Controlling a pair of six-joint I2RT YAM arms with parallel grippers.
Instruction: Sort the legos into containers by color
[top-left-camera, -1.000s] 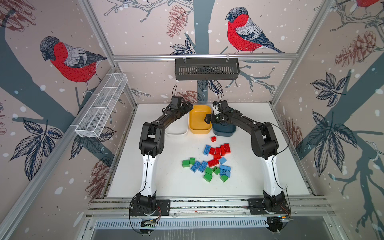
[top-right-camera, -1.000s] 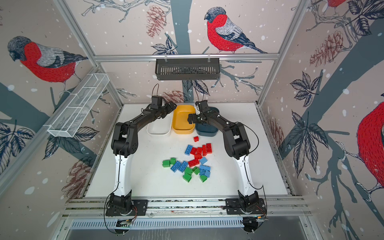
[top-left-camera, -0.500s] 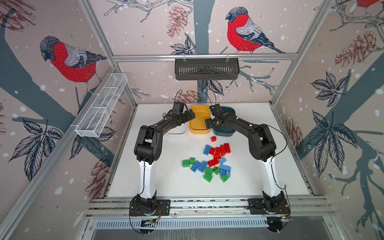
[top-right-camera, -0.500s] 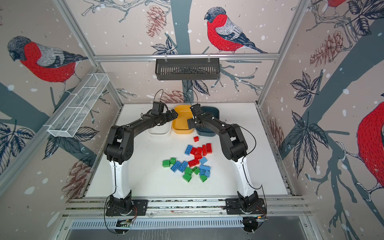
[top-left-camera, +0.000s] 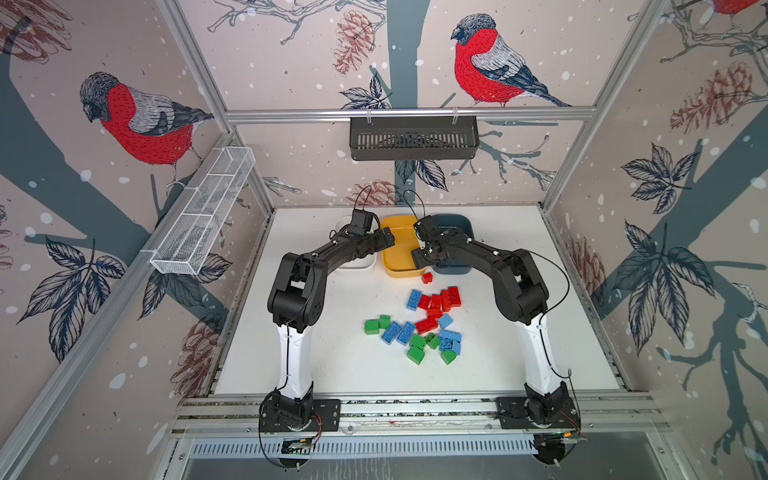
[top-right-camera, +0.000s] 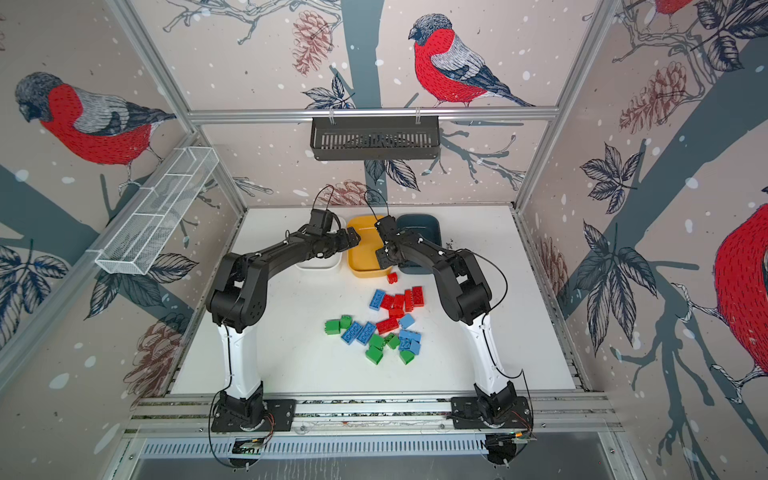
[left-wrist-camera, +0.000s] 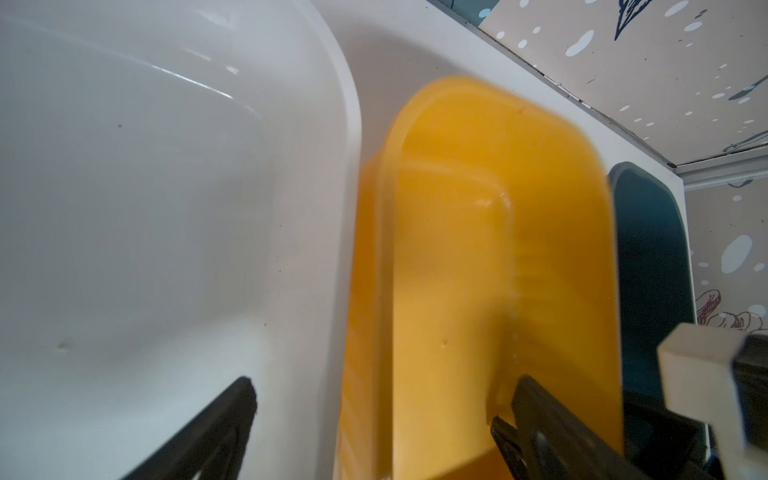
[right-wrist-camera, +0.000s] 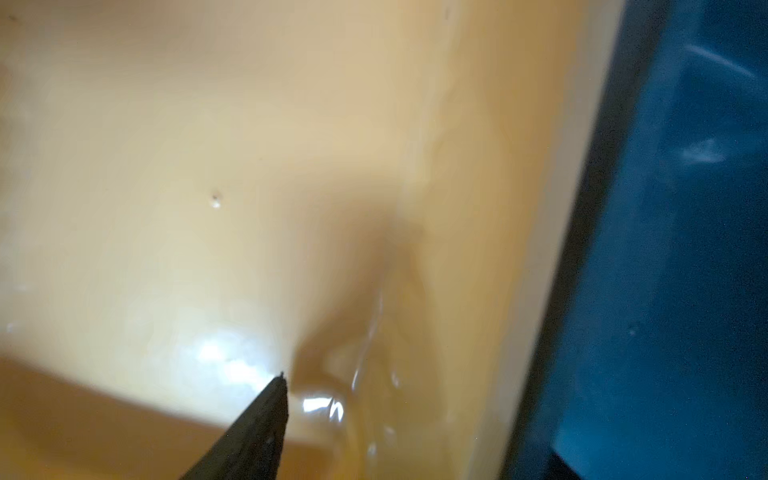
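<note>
nothing looks sorted yet: the legos (top-left-camera: 424, 324) lie loose on the table (top-left-camera: 332, 365), centre of both top views, with one small red brick (top-left-camera: 427, 277) just below the yellow tub (top-left-camera: 397, 271). the white tub (top-left-camera: 357, 263) and the yellow one show bare; the teal tub (top-left-camera: 457, 220) is partly hidden. our left gripper (top-left-camera: 387, 240) is spread. the right gripper (top-left-camera: 417, 258) is at the yellow wall, and we cannot tell its state. both arms crowd the tubs.

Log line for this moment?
left gripper: open, straddling white tub and yellow tub | right gripper: at yellow tub's edge, grip unclear | legos: on table, unsorted
</note>
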